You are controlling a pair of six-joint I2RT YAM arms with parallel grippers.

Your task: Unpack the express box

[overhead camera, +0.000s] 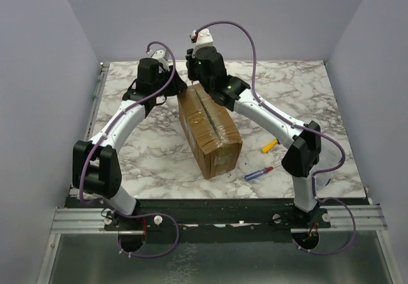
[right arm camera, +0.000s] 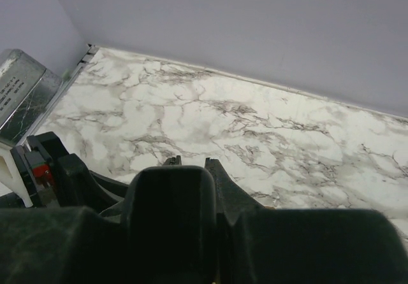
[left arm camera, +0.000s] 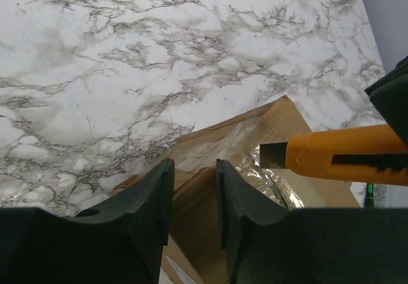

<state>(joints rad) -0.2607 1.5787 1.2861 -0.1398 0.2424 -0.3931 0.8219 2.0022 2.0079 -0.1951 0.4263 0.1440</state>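
Observation:
The express box (overhead camera: 209, 130), brown cardboard with glossy tape along its top seam, lies in the middle of the marble table (overhead camera: 146, 150). My left gripper (overhead camera: 173, 92) hovers at the box's far left corner. In the left wrist view its jaws (left arm camera: 194, 166) stand a narrow gap apart over the box's edge (left arm camera: 280, 115), with nothing between them. My right gripper (overhead camera: 192, 72) is over the box's far end, shut on an orange utility knife (left arm camera: 344, 160). The knife's short blade (left arm camera: 273, 155) is just above the taped seam. In the right wrist view, the right gripper (right arm camera: 190, 162) fills the lower part of the frame.
A yellow tool (overhead camera: 269, 146) and a blue and red screwdriver (overhead camera: 258, 173) lie on the table right of the box. Lilac walls close the back and sides. A metal rail (right arm camera: 19, 99) runs along the table's left edge.

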